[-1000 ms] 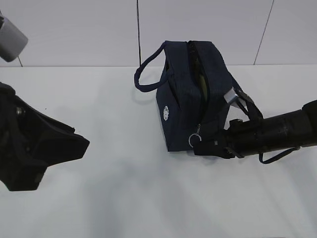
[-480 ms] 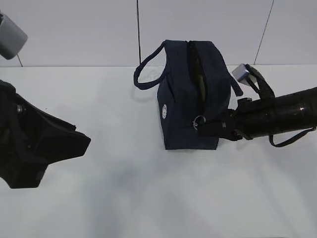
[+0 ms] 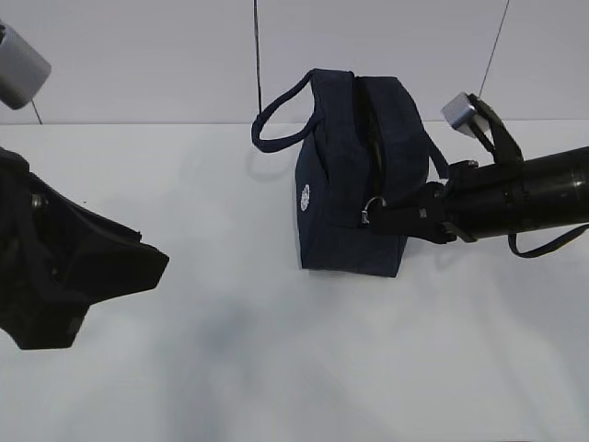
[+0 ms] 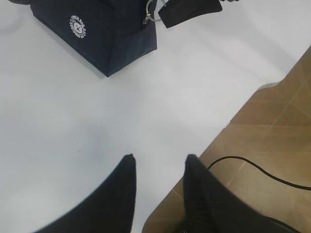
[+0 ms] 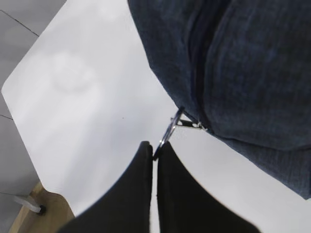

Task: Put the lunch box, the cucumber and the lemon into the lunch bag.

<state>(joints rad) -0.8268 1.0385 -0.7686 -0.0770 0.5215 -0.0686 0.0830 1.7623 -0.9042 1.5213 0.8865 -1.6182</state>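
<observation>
The white table (image 3: 276, 368) fills the frame, matte and smooth, and at upper centre stands the lunch bag (image 3: 354, 175) — boxy navy fabric, woven in texture, zipper seam still largely open. The right gripper (image 5: 155, 150) pinches the metal ring pull (image 5: 169, 132), so the closing step seems in hand (the food is presumably inside, out of sight). The left gripper (image 4: 158, 170), lower left, hangs parted and empty — next comes a steady pull along the seam.

Right arm (image 3: 515, 207): matte black cylinder, black cable loop beneath, grey camera block (image 3: 458, 110) on top. Left arm (image 3: 55, 267): black, angular shell. Fingers (image 4: 116, 199): black, tapered, smooth.
</observation>
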